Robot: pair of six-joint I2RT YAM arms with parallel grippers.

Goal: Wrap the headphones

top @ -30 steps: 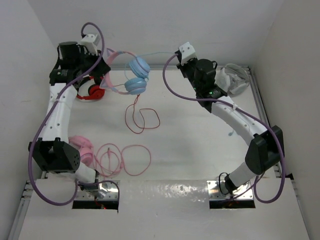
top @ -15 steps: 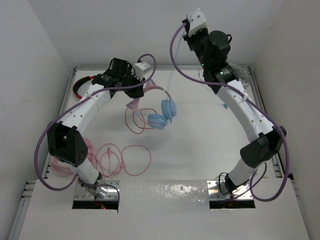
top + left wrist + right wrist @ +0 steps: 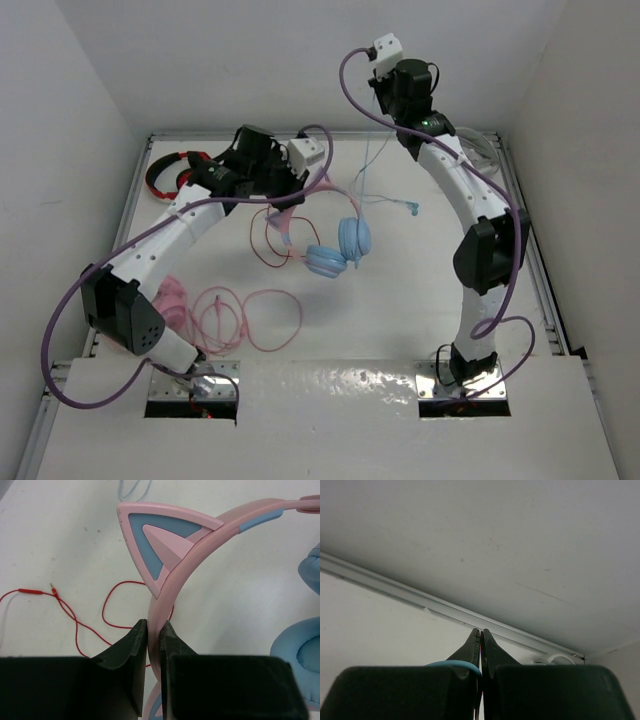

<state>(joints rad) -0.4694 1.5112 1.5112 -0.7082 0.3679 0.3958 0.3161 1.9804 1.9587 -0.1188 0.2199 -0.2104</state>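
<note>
The left gripper (image 3: 153, 626) pinches the pink headband (image 3: 167, 590) of the cat-eared headphones (image 3: 340, 245) just below one cat ear (image 3: 160, 545). It holds them near the middle of the table (image 3: 420, 300), where the light blue ear cups (image 3: 353, 238) appear to hang off the surface. The right gripper (image 3: 480, 632), raised high toward the back wall, has its jaws pressed together on a loop of the thin light blue cable (image 3: 451, 662). The rest of the cable trails down slack, its plug (image 3: 415, 209) lying on the table. The likeliest trouble is in that fine pinch: the cord is slim and smooth, so any sideways pull while winding could draw it out of the jaws and drop the loop. The band is also held at a single narrow spot, and the weight of the hanging cups could make it swivel or slide between the fingers. A pull that tightens the cord too far would strain its root at the cup. The red cable (image 3: 31, 591) of the red-and-black headphones (image 3: 165, 172) lies directly beneath and could be snagged by a low pass, and the free plug could catch in the turns.
</note>
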